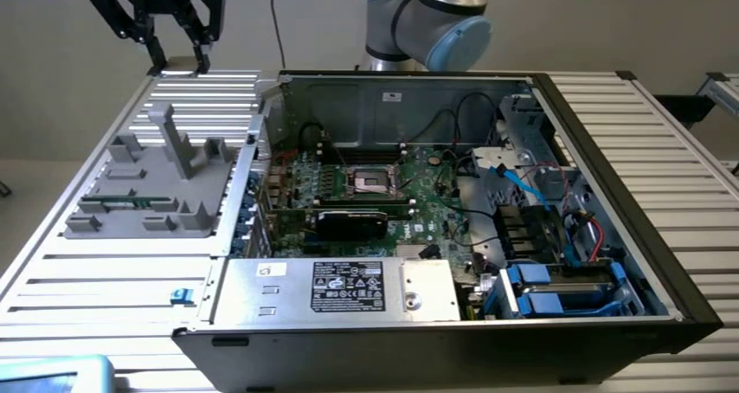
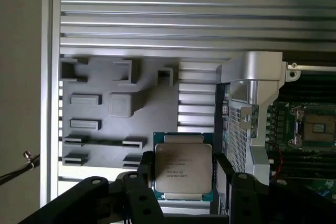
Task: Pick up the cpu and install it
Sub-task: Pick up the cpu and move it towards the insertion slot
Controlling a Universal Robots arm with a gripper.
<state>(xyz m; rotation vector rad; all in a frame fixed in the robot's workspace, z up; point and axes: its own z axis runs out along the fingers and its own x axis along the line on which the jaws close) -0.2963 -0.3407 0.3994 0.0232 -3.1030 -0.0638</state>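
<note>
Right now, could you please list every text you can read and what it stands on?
None can be quoted.
cpu: printed lines on its top, too blurred to read.
black label on the power supply box: too small to read.
white sticker on the case rear wall: too small to read.

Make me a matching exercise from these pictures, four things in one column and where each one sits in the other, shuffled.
Things:
1. cpu
2. grey tray
3. socket
4. blue brackets

Places:
A. on the motherboard inside the case
B. held in the gripper, up off the table
C. on the slatted table beside the case
D. in the case's near corner, at the exterior view's right

Pairs: 1-B, 2-C, 3-A, 4-D
</note>
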